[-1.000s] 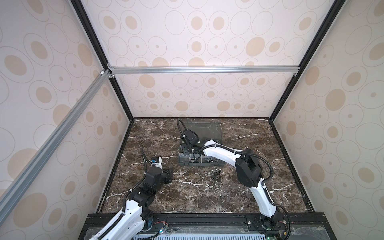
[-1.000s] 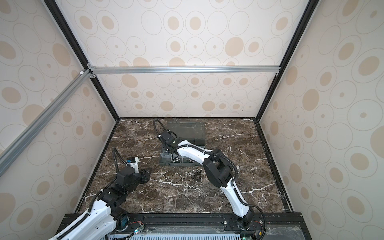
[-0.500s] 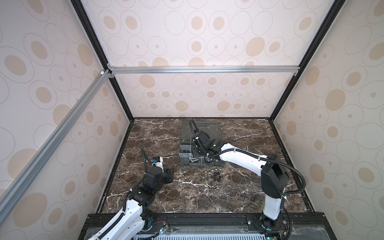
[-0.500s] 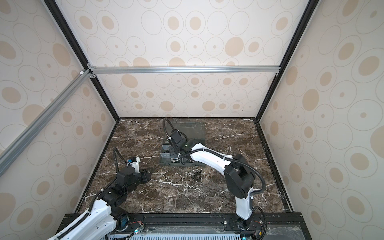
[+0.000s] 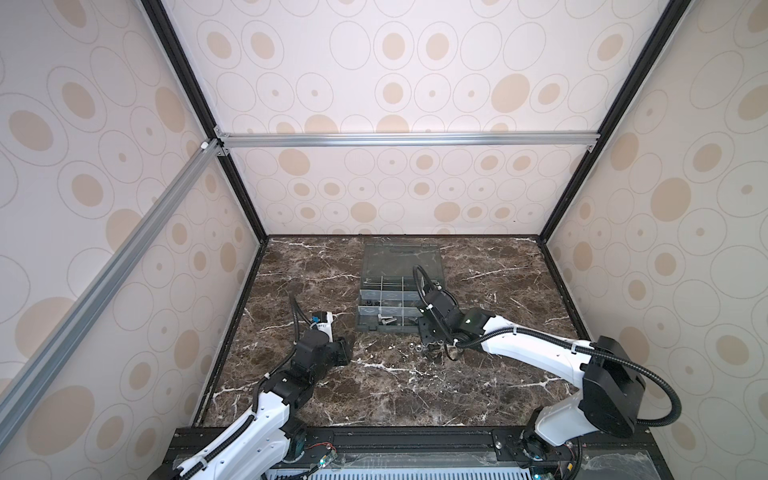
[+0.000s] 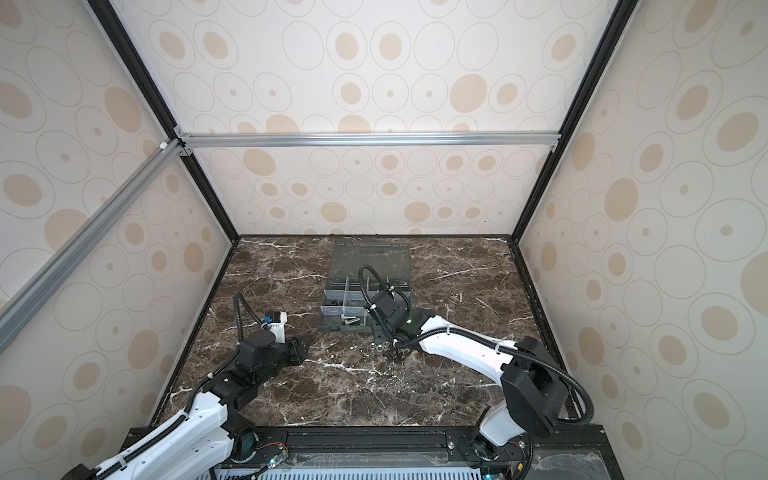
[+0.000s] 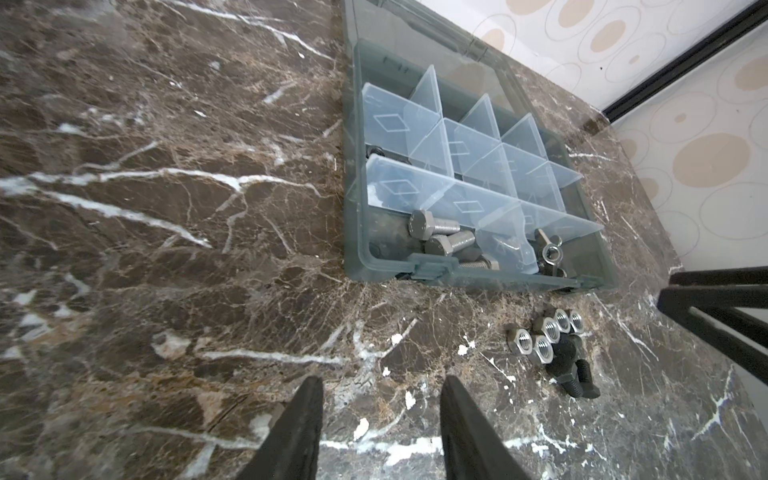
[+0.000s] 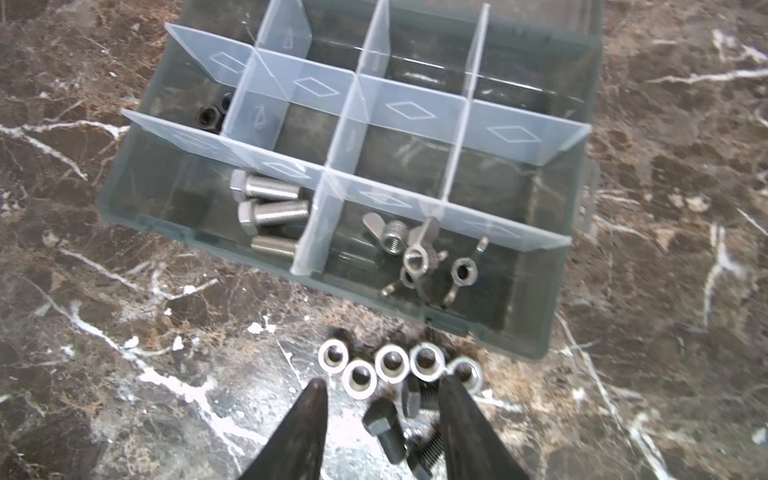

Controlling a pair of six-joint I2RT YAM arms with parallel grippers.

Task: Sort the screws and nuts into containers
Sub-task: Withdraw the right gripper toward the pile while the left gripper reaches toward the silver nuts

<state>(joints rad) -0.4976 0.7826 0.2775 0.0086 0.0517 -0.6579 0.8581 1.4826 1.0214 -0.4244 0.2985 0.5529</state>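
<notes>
The grey organizer box lies open at mid-table, its containers split by clear dividers. Silver screws fill one front cell, wing nuts the cell beside it, and dark nuts sit in a left cell. Several silver nuts and dark screws lie loose on the marble before the box. My right gripper hovers open over this pile, with the dark screws between its fingers. My left gripper is open and empty, left of the pile.
The box's clear lid lies flat behind it towards the back wall. The enclosure walls close in the marble table on three sides. In both top views the right arm reaches in from the front right.
My right gripper has drawn back from over the box's left cells to the loose pile in front of the box. The left arm has barely moved.
</notes>
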